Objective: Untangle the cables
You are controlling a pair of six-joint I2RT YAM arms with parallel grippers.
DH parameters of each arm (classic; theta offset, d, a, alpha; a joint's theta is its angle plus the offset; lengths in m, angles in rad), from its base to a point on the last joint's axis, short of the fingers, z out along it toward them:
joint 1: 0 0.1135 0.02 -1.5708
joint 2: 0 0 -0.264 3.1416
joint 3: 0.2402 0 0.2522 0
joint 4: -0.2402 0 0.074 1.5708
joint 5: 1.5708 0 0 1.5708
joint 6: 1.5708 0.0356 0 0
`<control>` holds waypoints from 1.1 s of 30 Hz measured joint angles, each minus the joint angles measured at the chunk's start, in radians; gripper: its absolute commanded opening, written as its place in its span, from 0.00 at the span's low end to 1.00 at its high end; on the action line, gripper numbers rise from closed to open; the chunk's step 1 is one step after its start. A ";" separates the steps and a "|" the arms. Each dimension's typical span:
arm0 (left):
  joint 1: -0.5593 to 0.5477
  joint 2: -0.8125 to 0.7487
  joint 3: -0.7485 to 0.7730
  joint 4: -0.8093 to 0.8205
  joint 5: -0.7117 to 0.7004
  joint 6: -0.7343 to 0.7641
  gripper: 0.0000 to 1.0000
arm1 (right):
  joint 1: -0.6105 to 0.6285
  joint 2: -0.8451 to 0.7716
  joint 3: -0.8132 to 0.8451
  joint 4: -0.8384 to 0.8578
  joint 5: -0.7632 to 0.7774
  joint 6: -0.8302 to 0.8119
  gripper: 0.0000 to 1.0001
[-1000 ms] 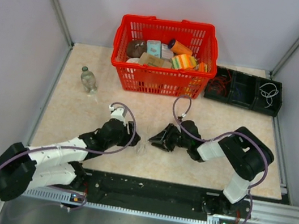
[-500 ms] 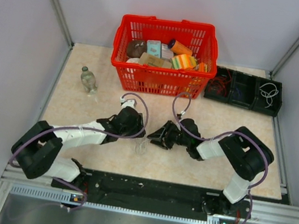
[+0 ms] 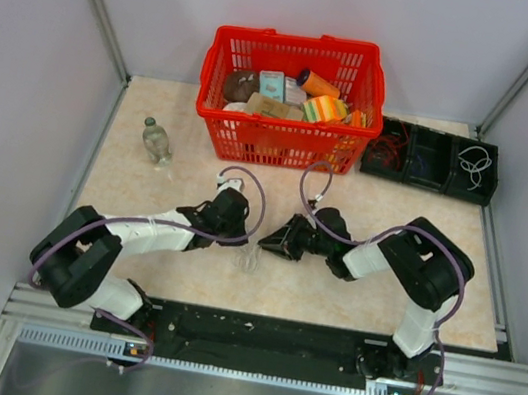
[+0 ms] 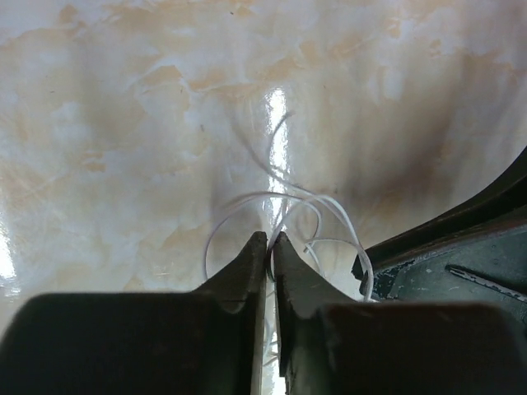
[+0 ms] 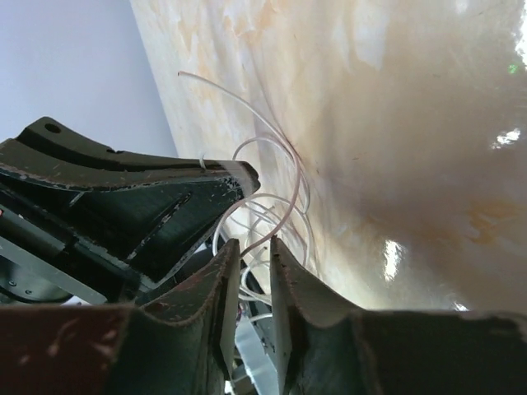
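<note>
Left gripper (image 4: 269, 239) and right gripper (image 5: 255, 243) are both low over the table (image 3: 392, 219), in front of the red basket (image 3: 296, 39). They stand nose to nose and are almost touching.

The left arm (image 3: 152, 233) reaches in from the basket's left side, stretched low and nearly flat. The right arm (image 3: 406, 257) comes from the basket's right side, folded at the elbow.

On the left gripper the jaws are pressed together with a white strand caught between the tips. On the right gripper a narrow gap shows between the jaws and one strand ends at it; I cannot tell if it is pinched.

The cables (image 4: 284, 197) lie on the table on the near side of the basket, under and between the two tools, as a few loose white loops. I judge them very light, limp and a little springy. They could easily slip out of a grip, and could knot tighter if I pull fast. I would take hold near a free end, not on a crossing.
</note>
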 measured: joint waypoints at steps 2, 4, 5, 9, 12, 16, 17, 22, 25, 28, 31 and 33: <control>0.000 0.000 0.000 0.000 0.004 0.005 0.00 | 0.000 0.000 0.000 0.005 0.001 -0.002 0.06; 0.000 -0.001 0.000 -0.003 0.008 0.011 0.00 | 0.000 0.000 0.000 0.002 0.003 -0.008 0.00; 0.000 -0.003 0.000 -0.004 0.011 0.013 0.00 | 0.000 0.000 0.000 0.000 0.004 -0.011 0.00; 0.000 -0.060 -0.006 -0.010 0.019 0.018 0.00 | 0.000 -0.008 0.000 -0.012 0.011 -0.031 0.00; 0.000 -0.172 -0.023 -0.034 0.009 0.020 0.00 | -0.001 -0.052 -0.005 -0.034 0.028 -0.063 0.00; 0.000 -0.351 -0.036 -0.105 -0.041 0.022 0.00 | -0.013 -0.192 -0.038 -0.115 0.077 -0.138 0.00; 0.000 -0.391 -0.036 -0.129 -0.063 0.022 0.00 | -0.021 -0.246 -0.046 -0.158 0.098 -0.166 0.00; 0.001 -0.551 -0.028 -0.283 -0.178 0.022 0.00 | -0.083 -0.539 -0.055 -0.412 0.217 -0.315 0.00; 0.001 -0.651 -0.001 -0.389 -0.249 0.027 0.00 | -0.138 -0.734 -0.062 -0.575 0.304 -0.411 0.00; 0.001 -0.761 0.044 -0.463 -0.306 0.042 0.00 | -0.190 -0.909 -0.062 -0.721 0.374 -0.494 0.00; 0.001 -0.834 0.102 -0.505 -0.328 0.054 0.00 | -0.214 -1.012 -0.062 -0.818 0.393 -0.564 0.21; 0.001 -0.853 0.153 -0.521 -0.322 0.062 0.00 | -0.217 -1.033 -0.062 -0.848 0.355 -0.612 0.35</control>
